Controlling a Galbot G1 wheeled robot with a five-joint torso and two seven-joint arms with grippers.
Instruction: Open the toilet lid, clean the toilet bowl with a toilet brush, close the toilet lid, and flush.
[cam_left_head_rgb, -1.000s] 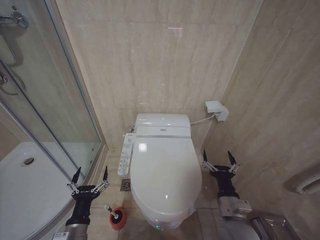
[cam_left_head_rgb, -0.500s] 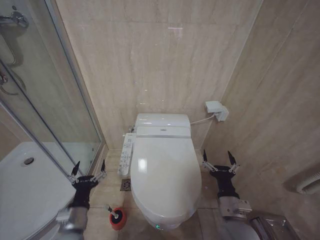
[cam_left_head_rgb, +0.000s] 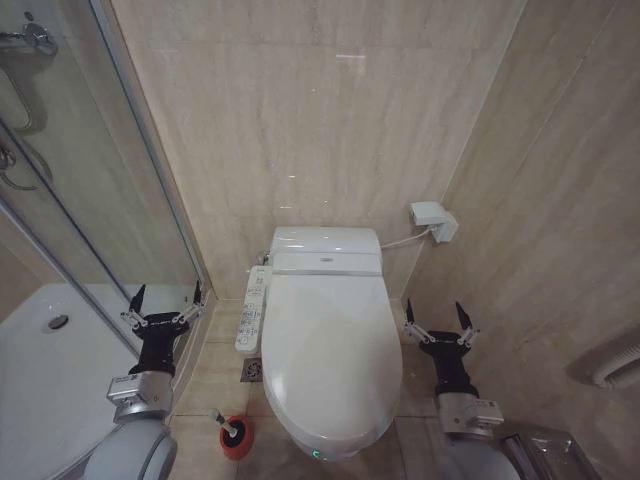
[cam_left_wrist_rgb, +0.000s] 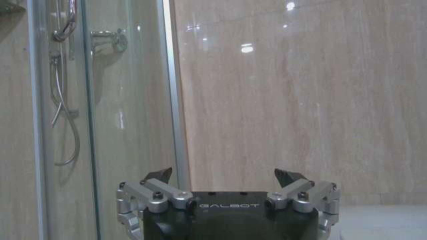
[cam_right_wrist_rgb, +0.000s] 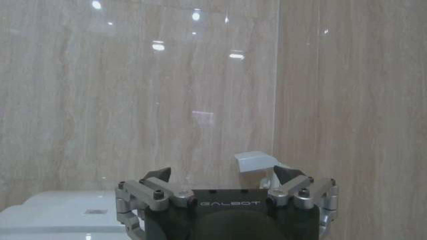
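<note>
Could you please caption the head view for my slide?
Both grippers, left and right, open beside the closed toilet lid.

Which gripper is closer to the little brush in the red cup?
Left. The left gripper hangs open above the toilet brush, on its side of the toilet lid; the right gripper is across it.

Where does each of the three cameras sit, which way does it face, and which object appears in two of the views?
Head view: from the robot's head, looking down at the glossy white oval plastic toilet lid, shut; left pincer and right pincer flank it, both open.
Left wrist view: behind the left pincer, facing the glass shower screen.
Right wrist view: behind the right pincer, facing the beige wall.
Shared: the small white wall box appears in head and right wrist views.
</note>
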